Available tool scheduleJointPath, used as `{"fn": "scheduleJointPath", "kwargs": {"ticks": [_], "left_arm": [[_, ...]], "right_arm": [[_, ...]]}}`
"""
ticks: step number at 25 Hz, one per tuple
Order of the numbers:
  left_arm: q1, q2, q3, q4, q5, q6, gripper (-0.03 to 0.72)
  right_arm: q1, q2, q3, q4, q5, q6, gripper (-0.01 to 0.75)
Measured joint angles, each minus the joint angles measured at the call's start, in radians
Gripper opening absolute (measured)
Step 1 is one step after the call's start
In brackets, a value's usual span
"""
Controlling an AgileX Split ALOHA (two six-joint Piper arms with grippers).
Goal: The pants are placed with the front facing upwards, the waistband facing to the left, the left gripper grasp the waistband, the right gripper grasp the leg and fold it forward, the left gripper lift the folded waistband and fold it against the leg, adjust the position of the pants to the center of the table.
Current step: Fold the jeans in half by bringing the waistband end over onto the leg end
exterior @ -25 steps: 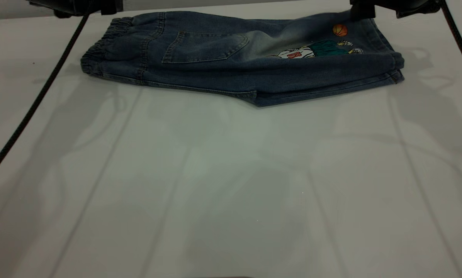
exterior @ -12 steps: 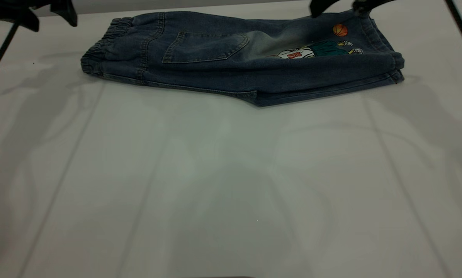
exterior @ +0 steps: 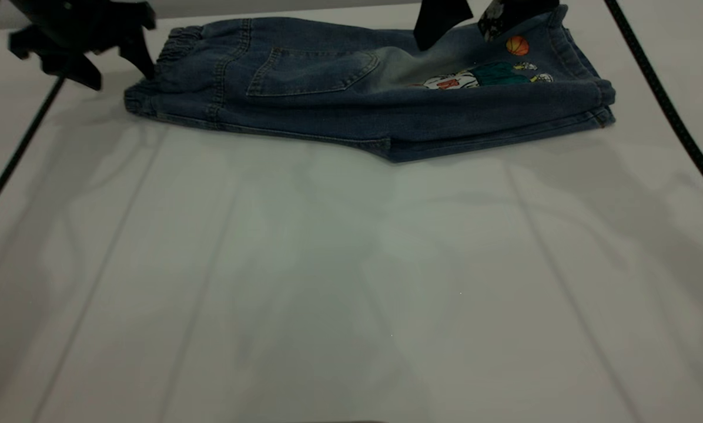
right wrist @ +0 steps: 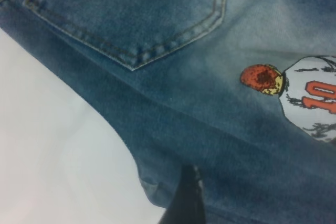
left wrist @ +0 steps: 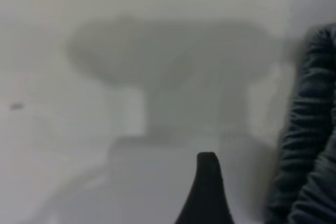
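The blue denim pants lie folded lengthwise at the far side of the table, back pocket and basketball print facing up. The ruffled waistband is the left end. My left gripper hangs open just left of the waistband, one finger close to its edge. In the left wrist view one black finger points over bare table, with the waistband beside it. My right gripper is open above the leg near the print. The right wrist view has one finger over the denim.
Black cables run down the left side and the right side of the table. The pants' hem end lies near the table's far right.
Both grippers have come further into view. The left one moved down toward the waistband. The right one moved left, over the leg. The pants have not shifted.
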Motion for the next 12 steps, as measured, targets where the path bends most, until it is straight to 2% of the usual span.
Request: {"fn": "scheduleJointPath", "kwargs": {"ticks": [7, 12], "left_arm": [[-0.012, 0.055, -0.074, -0.127, 0.036, 0.122, 0.537], [-0.013, 0.075, -0.083, -0.152, 0.033, 0.137, 0.53]], "right_arm": [[0.002, 0.0, 0.0, 0.0, 0.002, -0.002, 0.591], [0.002, 0.0, 0.0, 0.0, 0.002, -0.002, 0.591]]}}
